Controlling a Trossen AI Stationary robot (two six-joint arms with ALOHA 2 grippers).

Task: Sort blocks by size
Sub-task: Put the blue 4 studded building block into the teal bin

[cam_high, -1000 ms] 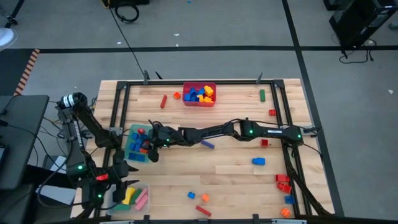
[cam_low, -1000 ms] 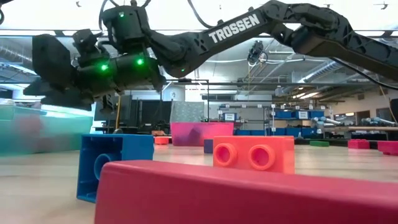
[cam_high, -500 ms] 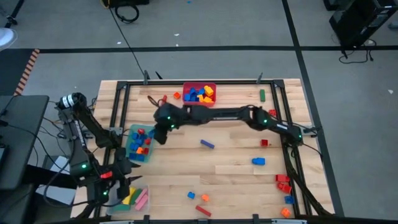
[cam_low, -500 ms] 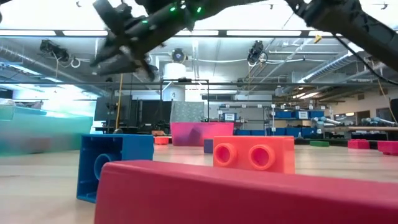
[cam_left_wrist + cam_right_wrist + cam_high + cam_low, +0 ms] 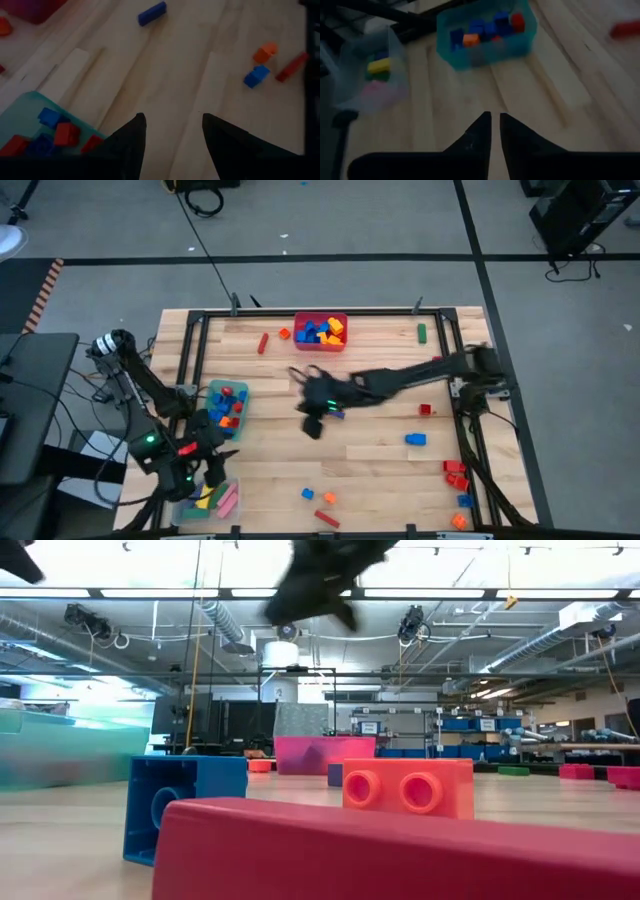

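Loose blocks lie scattered on the wooden table [image 5: 380, 460]. A dark blue bar [image 5: 335, 414] lies flat in the middle. My right gripper [image 5: 312, 423] hangs above the table just left of this bar; it is shut and empty [image 5: 495, 131]. It also shows at the top of the low view [image 5: 320, 580]. My left gripper [image 5: 172, 125] is open and empty near the table's front left [image 5: 215, 470], between the teal bin [image 5: 225, 408] and the clear bin [image 5: 212, 498]. The teal bin holds red, blue and orange blocks. The clear bin holds yellow and pink ones.
A red bin [image 5: 321, 332] full of blocks stands at the far edge. Loose blocks: blue [image 5: 415, 439], small red [image 5: 425, 409], green bar [image 5: 422, 333], red bar [image 5: 263, 342], a red and blue cluster at the right [image 5: 456, 472], and blue, orange and red [image 5: 327, 520] near the front.
My right gripper has left the teal bin, swung toward the far edge, then gone right to the table's middle, rising as it went. My left arm has shifted a little toward the right. No loose block has moved.
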